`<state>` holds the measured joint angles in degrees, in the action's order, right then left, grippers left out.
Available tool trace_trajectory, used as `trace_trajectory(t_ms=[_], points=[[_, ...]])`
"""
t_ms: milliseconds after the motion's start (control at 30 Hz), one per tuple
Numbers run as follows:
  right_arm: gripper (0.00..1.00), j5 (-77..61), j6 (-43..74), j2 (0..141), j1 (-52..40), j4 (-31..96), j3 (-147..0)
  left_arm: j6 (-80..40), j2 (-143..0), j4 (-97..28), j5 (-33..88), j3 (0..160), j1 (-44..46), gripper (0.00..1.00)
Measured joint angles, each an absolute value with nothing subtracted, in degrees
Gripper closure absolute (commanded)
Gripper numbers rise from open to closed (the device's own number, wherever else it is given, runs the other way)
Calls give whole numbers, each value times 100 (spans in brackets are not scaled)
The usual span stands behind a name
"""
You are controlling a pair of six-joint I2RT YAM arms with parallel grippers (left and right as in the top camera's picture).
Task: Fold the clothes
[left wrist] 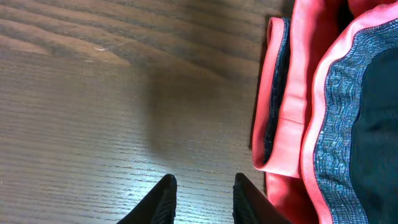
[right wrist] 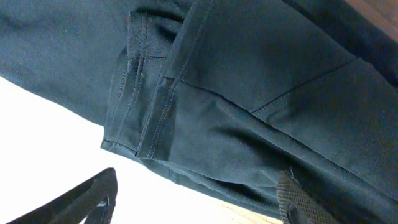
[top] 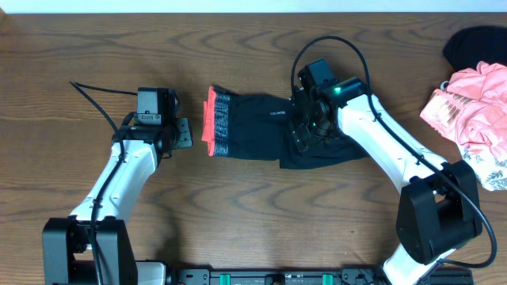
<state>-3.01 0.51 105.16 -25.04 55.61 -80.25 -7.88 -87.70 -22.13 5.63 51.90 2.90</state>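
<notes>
Black fabric shorts with a coral waistband [top: 249, 127] lie mid-desk [top: 238, 222]. The right tool [top: 305, 131] gapes over the leg hem, gripping nothing. The left tool [top: 182, 133] is parted and empty. Best to pinch both layers squarely.

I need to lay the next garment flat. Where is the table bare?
On the brown wooden table, bare patches lie: far edge above the black shorts with coral waistband, left end beyond the left tool, near side below the shorts. Crowded: right end, with the pink clothes pile and a black garment.
</notes>
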Motion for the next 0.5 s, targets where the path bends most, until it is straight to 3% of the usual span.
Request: trace_trajectory(t_ms=[33,100,167,233,433,467,500], points=[[26,-298,56,10516,-2502,5559,-8025,-788,-8770,-2213,563,5190,290,69],[39,-298,32,10516,-2495,5557,-8025,-788,-8770,-2213,563,5190,290,69],[70,-298,36,10516,-2486,5568,-8023,-788,-8770,-2213,563,5190,290,69],[84,-301,32,10516,-2477,5586,-8025,-788,-8770,-2213,563,5188,290,69],[82,-368,36,10516,-2364,5618,-8025,-788,-8770,-2213,563,5190,290,69],[80,-447,-1,10516,-2335,5614,-8025,-788,-8770,-2213,563,5190,290,69],[72,-532,-43,10516,-2316,5612,-8025,-788,-8770,-2213,563,5188,290,69]])
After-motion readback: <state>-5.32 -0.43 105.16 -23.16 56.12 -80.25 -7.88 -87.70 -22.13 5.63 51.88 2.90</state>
